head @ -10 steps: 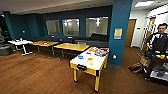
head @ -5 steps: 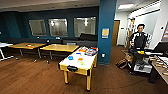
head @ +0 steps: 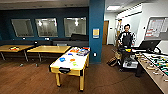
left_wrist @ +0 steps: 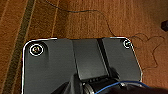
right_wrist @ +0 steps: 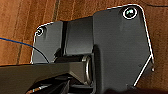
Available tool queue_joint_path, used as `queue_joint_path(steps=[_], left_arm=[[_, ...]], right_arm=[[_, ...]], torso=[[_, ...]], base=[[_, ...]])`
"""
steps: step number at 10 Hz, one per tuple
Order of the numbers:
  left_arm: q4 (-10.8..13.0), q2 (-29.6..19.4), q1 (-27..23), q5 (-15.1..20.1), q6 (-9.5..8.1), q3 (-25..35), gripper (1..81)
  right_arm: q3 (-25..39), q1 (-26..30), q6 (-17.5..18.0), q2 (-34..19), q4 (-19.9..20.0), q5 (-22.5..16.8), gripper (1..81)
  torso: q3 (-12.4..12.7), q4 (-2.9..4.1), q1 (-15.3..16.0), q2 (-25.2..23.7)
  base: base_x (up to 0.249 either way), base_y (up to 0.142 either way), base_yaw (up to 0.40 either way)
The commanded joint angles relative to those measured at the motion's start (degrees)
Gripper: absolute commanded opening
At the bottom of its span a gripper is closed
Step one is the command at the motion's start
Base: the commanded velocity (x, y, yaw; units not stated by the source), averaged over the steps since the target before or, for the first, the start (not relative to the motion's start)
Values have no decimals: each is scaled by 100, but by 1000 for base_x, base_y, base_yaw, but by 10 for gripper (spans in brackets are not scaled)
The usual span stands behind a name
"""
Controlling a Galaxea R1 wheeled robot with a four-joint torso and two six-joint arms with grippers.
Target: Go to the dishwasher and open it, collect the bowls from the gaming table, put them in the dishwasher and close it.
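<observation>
Camera swung since the earlier frames: gaming table (head: 71,62) now sits left of centre, well apart from the robot, a person (head: 126,37) behind the foosball table (head: 156,66). Bowls (head: 62,59) (blue, orange among other bright items) rest uncollected on its pale top. Collection step pending, by my judgement. Whether either gripper is open, or carrying anything, cannot be told.

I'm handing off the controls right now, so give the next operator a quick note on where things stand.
Grippers: the wrist views show wood-pattern floor under each arm; whether either is open or shut cannot be told.
Gaming table: ahead, left of centre, beside the blue pillar.
Bowls: a blue bowl and an orange bowl sit on its top.
A person stands to the right, by the foosball table.
Left: collecting the bowls, loading.
</observation>
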Motion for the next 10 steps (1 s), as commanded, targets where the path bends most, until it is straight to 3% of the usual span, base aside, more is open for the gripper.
queue_joint_path(steps=[1, 8, 10], left_arm=[[47, -24, -309, 249, 30, 35, 811], [38, 2, -292, 223, 38, 35, 811], [38, 2, -292, 223, 38, 35, 811]], right_arm=[[24, 323, -17, -12, -26, -287, 811], [24, 306, -17, 15, -26, -287, 811], [24, 306, -17, 15, -26, -287, 811]], torso=[[0, 0, 0, 0], [0, 0, 0, 0], [2, 0, -5, -2]], base=[[0, -76, 0], [0, 0, 0], [107, 0, 0]])
